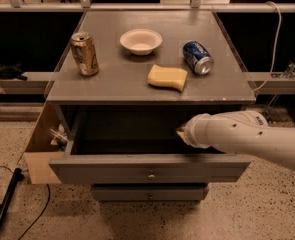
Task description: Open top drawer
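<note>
A lower drawer front (pixel 149 192) sits shut beneath the desk (pixel 112 86), narrower than the one above it. Just over it is the top drawer (pixel 107 169), standing well out from the desk. Its flat grey front faces the camera, with a small round knob (pixel 151 174) at centre, and its dark inside is open to view.

A white arm (pixel 242 136) reaches in from the right, crossing above the drawer's right end. The end effector (pixel 179 132) is at the arm's tip, over the drawer's inside, right of centre and under the desk's front edge. It lies behind and above the drawer front, apart from the knob. Only a small tan part of it shows past the arm's rounded end, so whether it is open or shut cannot be told, and nothing can be seen in its hold.

At the desk's left side a pale wooden box (pixel 37 156) juts out, with some small items inside that cannot be made out. A dark cable (pixel 4 204) lies on the speckled floor below it.

On the desk, a yellow sponge (pixel 167 77) lies nearest the front edge. A gold can (pixel 84 54) stands upright to the left, and a blue can (pixel 197 57) lies on its side to the right. Farthest back is a white bowl (pixel 141 40).
</note>
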Tool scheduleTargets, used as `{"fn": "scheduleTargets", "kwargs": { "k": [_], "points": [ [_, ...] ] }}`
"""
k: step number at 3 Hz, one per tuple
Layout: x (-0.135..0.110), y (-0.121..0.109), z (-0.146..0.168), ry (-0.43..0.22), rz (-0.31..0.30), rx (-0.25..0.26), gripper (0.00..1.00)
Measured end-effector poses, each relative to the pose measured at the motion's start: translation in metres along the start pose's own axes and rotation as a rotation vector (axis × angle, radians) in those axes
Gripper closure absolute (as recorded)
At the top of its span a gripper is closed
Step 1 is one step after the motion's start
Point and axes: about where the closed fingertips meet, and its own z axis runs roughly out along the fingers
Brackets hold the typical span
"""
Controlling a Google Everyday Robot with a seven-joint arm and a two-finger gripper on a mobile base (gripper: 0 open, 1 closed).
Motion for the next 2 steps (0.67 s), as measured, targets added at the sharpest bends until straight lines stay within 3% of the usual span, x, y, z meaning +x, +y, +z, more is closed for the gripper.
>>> {"fn": "scheduleTargets", "kwargs": {
  "k": [1,2],
  "points": [
    [0.013,0.017,-0.025,0.027,-0.036,-0.033,0.91],
    [0.037,0.050,-0.059,0.045,-0.043,-0.115,1.00]
  ]
}}
